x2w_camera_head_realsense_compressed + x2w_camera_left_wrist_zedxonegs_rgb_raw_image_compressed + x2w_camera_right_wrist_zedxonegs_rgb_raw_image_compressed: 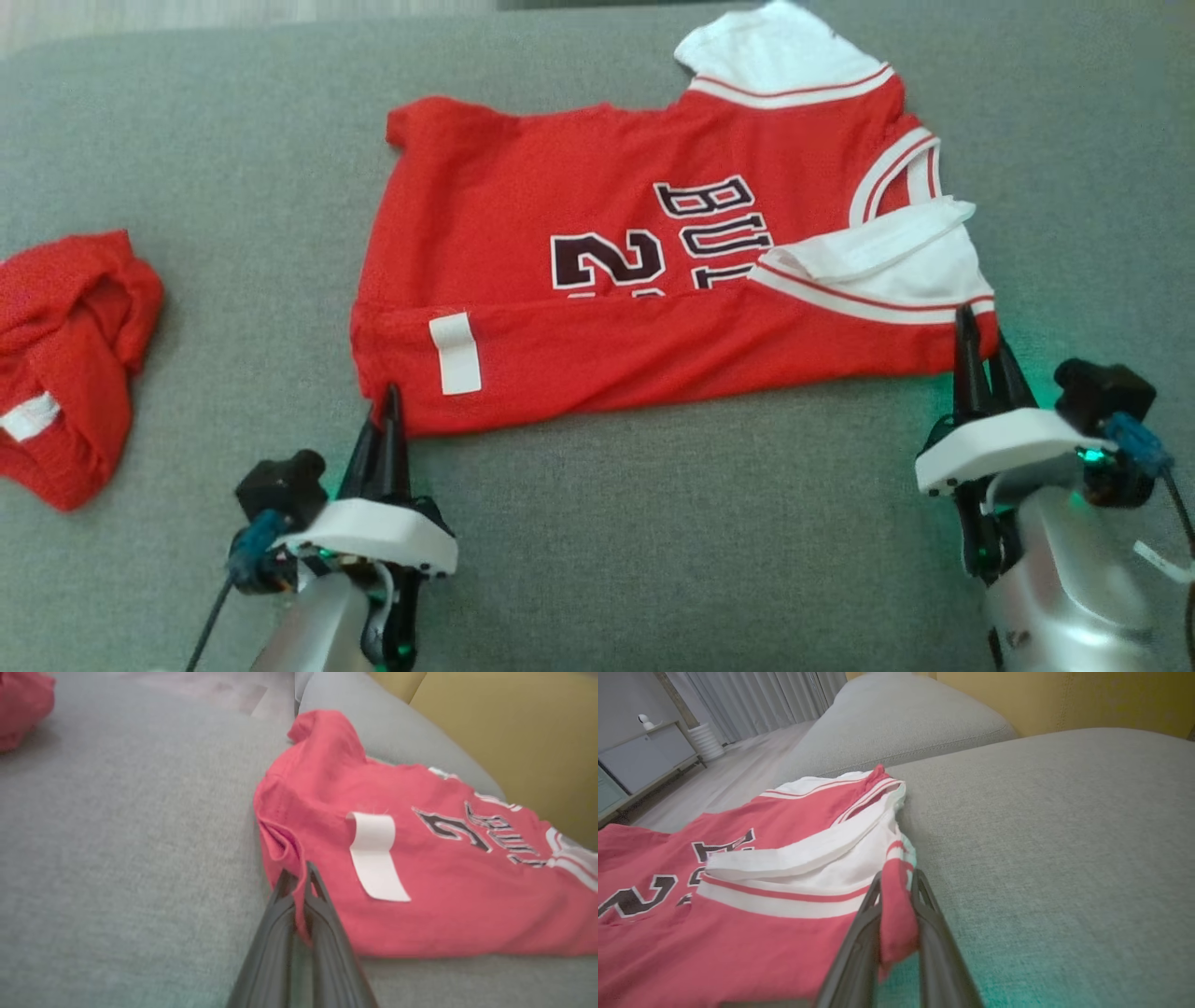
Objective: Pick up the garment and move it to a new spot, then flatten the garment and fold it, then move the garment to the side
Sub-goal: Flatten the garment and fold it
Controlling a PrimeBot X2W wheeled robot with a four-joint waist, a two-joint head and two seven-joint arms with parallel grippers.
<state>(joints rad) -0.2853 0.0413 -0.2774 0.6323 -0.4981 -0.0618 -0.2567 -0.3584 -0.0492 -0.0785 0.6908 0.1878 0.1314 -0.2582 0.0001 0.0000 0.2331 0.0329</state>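
Left claw (390,403) and right claw (982,331), same build: two long dark tapered fingers (969,369) each. White plastic cover (373,532) just behind the fingers, silver forearm (1074,579) behind that. Black camera block (280,481) on each claw's outer side, with a blue plug (1134,439) and dark cable (210,625). Green light (1088,455) under the cover.

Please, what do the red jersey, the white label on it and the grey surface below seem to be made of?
Jersey: probably a thin synthetic mesh knit, matte; a faint dotted texture shows and it folds softly.
Label: seems a smooth fabric strip, flat and white; too blurred to be certain.
Cushion: looks like woven upholstery cloth, matte grey with a fine heathered grain.
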